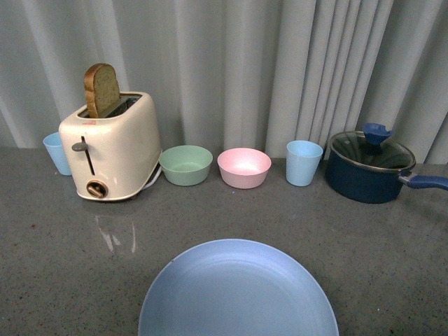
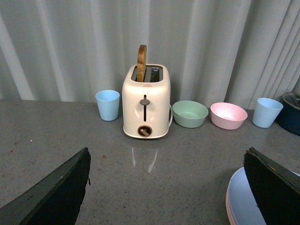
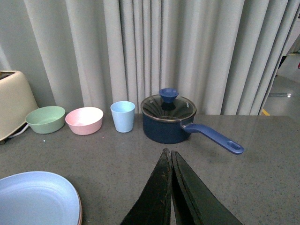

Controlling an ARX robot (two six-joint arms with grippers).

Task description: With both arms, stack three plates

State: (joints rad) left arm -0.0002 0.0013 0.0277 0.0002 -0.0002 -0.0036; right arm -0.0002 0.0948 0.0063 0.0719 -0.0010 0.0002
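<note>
- Because the plates sit at the near edge of the counter (image 1: 392,252), midway between the arms, either arm can reach them; note the light blue plate (image 1: 238,290) on top in the front view.
- Check the left wrist view first: the left pincer (image 2: 168,187) is spread wide, with its dark fingers (image 2: 58,192) at either side of the picture and nothing between them. It hangs over bare counter with the stack just beside its right finger.
- Observe the pink rim (image 2: 228,206) showing under the blue plate in that view. At least two plates are stacked; a third layer cannot be told apart.
- Treat the back row as clutter, left to right: a blue cup (image 1: 56,152), a toaster (image 1: 112,147) holding toast (image 1: 102,89), a green bowl (image 1: 185,164), a pink bowl (image 1: 243,168), a second blue cup (image 1: 304,162) and a lidded saucepan (image 1: 371,168). All stand well apart from the stack.
- Confirm the right pincer (image 3: 169,187): its fingers are pressed together and grip nothing, with the stack off to one side of it.
- Judge the stacking as largely or wholly done; verify the beige plate before releasing the arms.
</note>
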